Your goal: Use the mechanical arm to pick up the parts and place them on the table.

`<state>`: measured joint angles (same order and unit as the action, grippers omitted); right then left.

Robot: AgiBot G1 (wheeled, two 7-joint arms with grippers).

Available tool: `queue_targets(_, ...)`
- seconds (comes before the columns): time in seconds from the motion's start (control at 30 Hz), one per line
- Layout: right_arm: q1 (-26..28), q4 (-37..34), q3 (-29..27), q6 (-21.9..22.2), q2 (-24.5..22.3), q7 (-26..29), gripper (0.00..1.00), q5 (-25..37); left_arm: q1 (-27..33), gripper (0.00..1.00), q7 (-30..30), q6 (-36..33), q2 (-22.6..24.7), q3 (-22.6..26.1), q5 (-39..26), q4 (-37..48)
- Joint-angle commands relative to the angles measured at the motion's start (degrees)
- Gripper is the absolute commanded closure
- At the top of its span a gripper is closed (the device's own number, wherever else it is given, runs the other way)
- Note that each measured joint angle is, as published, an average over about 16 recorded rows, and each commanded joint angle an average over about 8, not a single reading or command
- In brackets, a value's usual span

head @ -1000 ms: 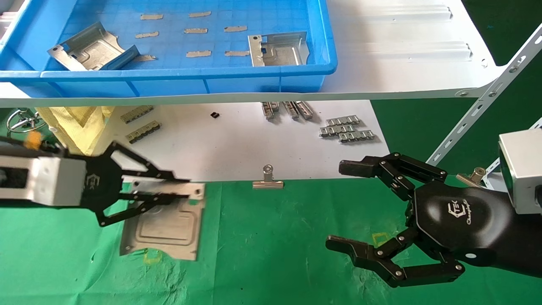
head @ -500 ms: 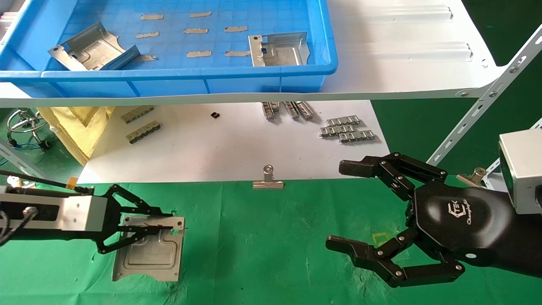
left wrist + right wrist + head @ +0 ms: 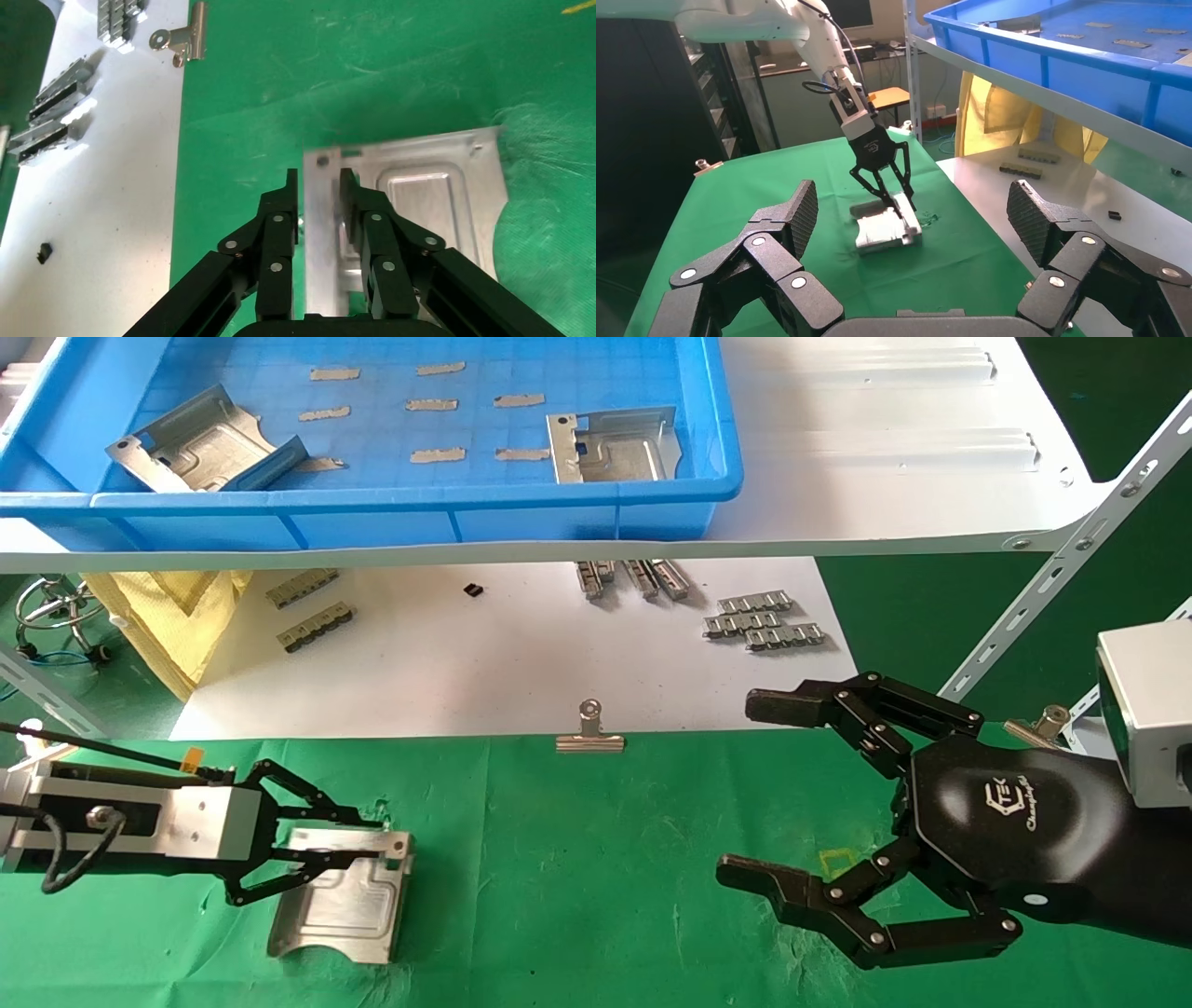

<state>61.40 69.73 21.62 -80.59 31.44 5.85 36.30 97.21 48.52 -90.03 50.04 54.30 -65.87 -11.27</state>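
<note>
My left gripper [image 3: 377, 836] is opening and has let go of the upturned side flange of a silver bracket [image 3: 345, 905], low over the green table [image 3: 577, 877] at the front left. The bracket is down on the cloth. In the left wrist view the fingers [image 3: 355, 203] stand apart around the flange of the bracket [image 3: 429, 203]. My right gripper [image 3: 754, 789] is open and empty above the table at the right. Its wrist view shows the bracket [image 3: 884, 228] and my left gripper [image 3: 905, 207] farther off. Two more brackets [image 3: 200, 444] [image 3: 615, 449] lie in the blue bin [image 3: 410, 505].
The blue bin sits on a white metal shelf [image 3: 885, 449] over the back of the table. Beneath it a white sheet [image 3: 484, 654] holds grey toothed strips [image 3: 764, 621]. A silver binder clip [image 3: 589, 733] clamps its front edge. Yellow cloth [image 3: 158, 617] hangs at the back left.
My left gripper has carried the bracket down and toward the front of the table, and the bracket is now let go onto the cloth. The right arm has not moved.
</note>
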Motion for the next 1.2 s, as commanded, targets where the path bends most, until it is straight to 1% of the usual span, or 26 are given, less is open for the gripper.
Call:
queue_targets(0.03,0.0,0.0,0.0,0.0,0.0,0.0,0.0,0.0,0.0,0.0,0.88,-0.01,0.44,0.14,0.02,1.16)
queue_targets(0.2,0.0,0.0,0.0,0.0,0.0,0.0,0.0,0.0,1.12,0.0,-0.48,-0.51,0.41,-0.21,1.22,3.27)
queue_targets(0.33,0.0,0.0,0.0,0.0,0.0,0.0,0.0,0.0,1.13,0.0,-4.71,-1.31,-0.35,-1.53,4.47,3.28)
queue_targets(0.43,0.0,0.0,0.0,0.0,0.0,0.0,0.0,0.0,-0.58,0.0,-9.69,-1.8,-1.58,-3.06,8.94,1.14)
queue_targets(0.63,0.0,0.0,0.0,0.0,0.0,0.0,0.0,0.0,-6.99,0.0,-21.0,-1.88,-4.77,-5.84,20.15,-5.63)
queue_targets(0.73,-0.01,-0.01,0.0,0.01,0.0,0.0,0.0,-0.01,-9.5,0.0,-24.31,-1.76,-5.74,-6.56,24.1,-7.7)
queue_targets(0.87,-0.02,-0.02,0.0,0.02,-0.01,0.0,0.0,-0.01,-10.72,0.0,-25.26,-1.65,-6.18,-6.87,25.99,-8.64)
queue_targets(1.07,-0.01,-0.02,0.0,0.02,-0.01,0.0,0.0,-0.01,-9.94,0.0,-24.36,-1.6,-5.89,-6.83,24.53,-8.24)
queue_targets(1.2,-0.01,-0.02,0.0,0.02,-0.01,0.0,0.0,-0.01,-10.72,0.0,-25.43,-1.39,-6.17,-7.86,24.42,-9.96)
